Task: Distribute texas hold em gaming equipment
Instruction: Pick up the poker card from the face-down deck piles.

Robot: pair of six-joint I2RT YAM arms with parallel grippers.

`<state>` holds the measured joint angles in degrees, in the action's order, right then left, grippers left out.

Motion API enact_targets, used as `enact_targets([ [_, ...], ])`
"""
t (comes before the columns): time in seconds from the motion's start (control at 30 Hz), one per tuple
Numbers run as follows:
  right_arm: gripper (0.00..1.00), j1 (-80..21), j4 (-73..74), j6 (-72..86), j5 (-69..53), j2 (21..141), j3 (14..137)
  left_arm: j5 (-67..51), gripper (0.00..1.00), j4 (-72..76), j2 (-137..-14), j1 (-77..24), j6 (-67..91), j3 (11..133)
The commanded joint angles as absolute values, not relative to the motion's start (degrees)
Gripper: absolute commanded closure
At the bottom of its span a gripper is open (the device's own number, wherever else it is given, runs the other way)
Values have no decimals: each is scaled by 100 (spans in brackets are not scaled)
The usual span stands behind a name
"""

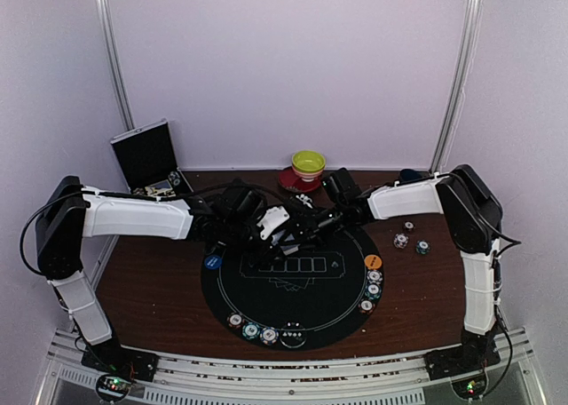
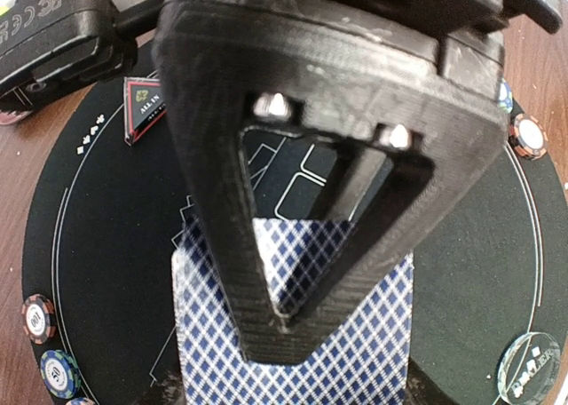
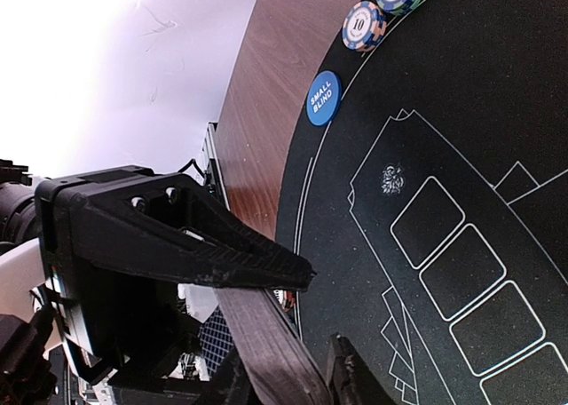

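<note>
Blue diamond-backed cards (image 2: 373, 343) sit clamped in the left gripper (image 1: 273, 232) over the far half of the round black mat (image 1: 306, 309) (chips (image 1: 251, 331) ring its near edge). Just right of it, the right gripper (image 1: 312, 221) hangs over the same half; whether its jaws hold anything, I cannot tell.

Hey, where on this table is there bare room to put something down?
Bare wood left of the mat, beyond the blue button; also the mat's middle, inside the chip rows. Crowded: the far side, where left gripper, right gripper and card deck meet, and near the loose chips on the right.
</note>
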<state>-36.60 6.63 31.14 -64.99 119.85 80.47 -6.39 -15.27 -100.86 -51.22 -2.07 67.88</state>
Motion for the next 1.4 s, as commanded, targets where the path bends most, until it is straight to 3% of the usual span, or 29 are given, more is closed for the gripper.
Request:
enact_targets([
  [0.0,72,-3496,826,2967,-6379,11993,8106,-638,42,-1103,-9733,-5157,-271,6760],
  [0.67,69,-3272,1653,2456,-6663,11588,8427,-505,42,-1199,-9912,-5159,-219,6794],
  [0.97,77,-3190,1771,2390,-6731,11567,8427,-500,42,-1238,-9978,-5157,-227,6820],
  [1.37,79,-3290,1434,2678,-7093,11598,8350,-498,42,-1257,-10028,-5160,-226,6855],
])
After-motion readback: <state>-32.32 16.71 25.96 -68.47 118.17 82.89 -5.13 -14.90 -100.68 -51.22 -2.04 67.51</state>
